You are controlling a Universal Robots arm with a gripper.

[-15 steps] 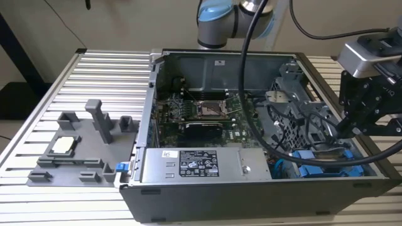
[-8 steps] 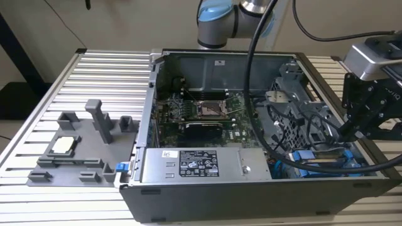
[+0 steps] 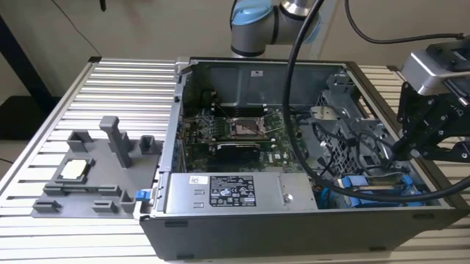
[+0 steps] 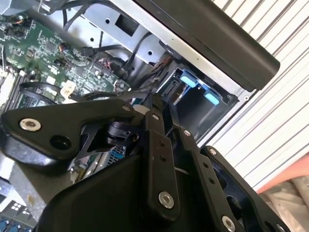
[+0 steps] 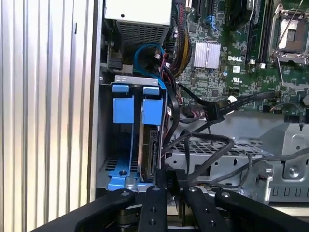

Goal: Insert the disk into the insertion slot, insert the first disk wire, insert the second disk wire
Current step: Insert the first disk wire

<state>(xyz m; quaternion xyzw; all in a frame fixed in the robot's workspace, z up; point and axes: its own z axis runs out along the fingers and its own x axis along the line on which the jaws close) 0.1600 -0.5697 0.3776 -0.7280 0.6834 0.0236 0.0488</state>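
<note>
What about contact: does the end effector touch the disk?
Cannot tell. In the first wrist view the end effector sits close to the disk, but black cables cover the place between them.

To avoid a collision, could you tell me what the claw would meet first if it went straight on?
Probably the near edge of the disk seated in the insertion slot; black cables crowd close beside the claw, and depth is unclear.

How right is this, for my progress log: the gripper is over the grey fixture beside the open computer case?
Wrong place: the gripper is over the insertion slot inside the open computer case, not over the grey fixture, as the exterior view shows.
</note>
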